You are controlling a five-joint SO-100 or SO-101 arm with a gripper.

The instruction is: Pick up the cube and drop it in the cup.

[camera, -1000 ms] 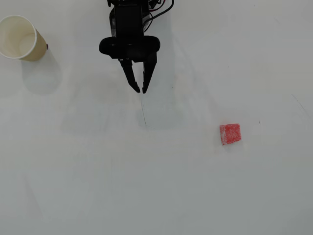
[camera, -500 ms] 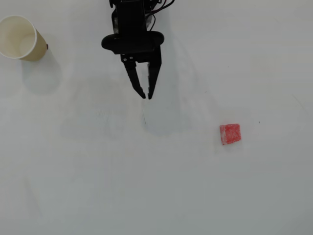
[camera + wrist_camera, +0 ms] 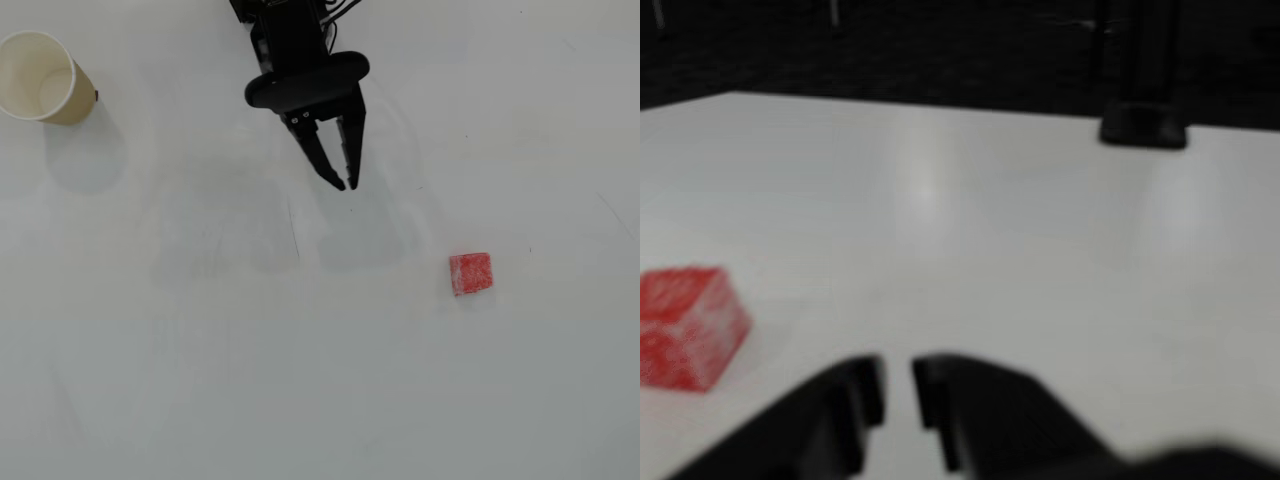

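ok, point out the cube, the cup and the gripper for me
cube [image 3: 470, 273], overhead view, middle of its red top face.
cup [image 3: 70, 98], overhead view, tan outer wall below the white rim.
gripper [image 3: 347, 184], overhead view, midway between the black fingertips; jaws nearly closed, holding nothing.

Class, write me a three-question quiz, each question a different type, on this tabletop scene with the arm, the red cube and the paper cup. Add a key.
1. True or false: the cube already sits inside the cup.
2. Multiple choice: in the overhead view, the cup stands at the (A) upper left, (B) lower right, (C) centre.
3. Short answer: is the end effector holding anything?

Key:
1. False; the cube lies on the table, far from the cup.
2. A.
3. No; its fingers are nearly together with only a narrow gap in the wrist view, and nothing is between them.
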